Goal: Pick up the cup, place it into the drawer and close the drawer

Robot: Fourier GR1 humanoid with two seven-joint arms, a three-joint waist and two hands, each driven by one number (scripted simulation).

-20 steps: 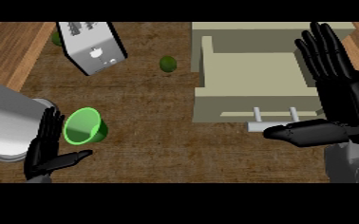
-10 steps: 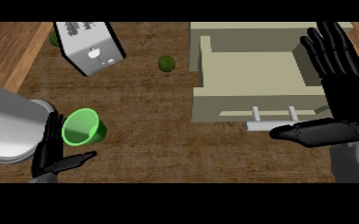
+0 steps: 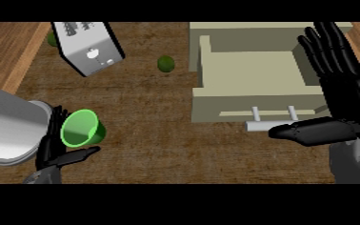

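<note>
The green cup [image 3: 83, 127] is seen on the counter [image 3: 155, 124] at the lower left, well apart from the open drawer [image 3: 246, 74]. The left robot hand [image 3: 51, 143] is spread beside it, with fingers along its left side and thumb below (nothing is gripped yet). The fingers are best curled round the cup's wall before any lift. The right robot hand [image 3: 339, 90] is held open at the right edge.
</note>
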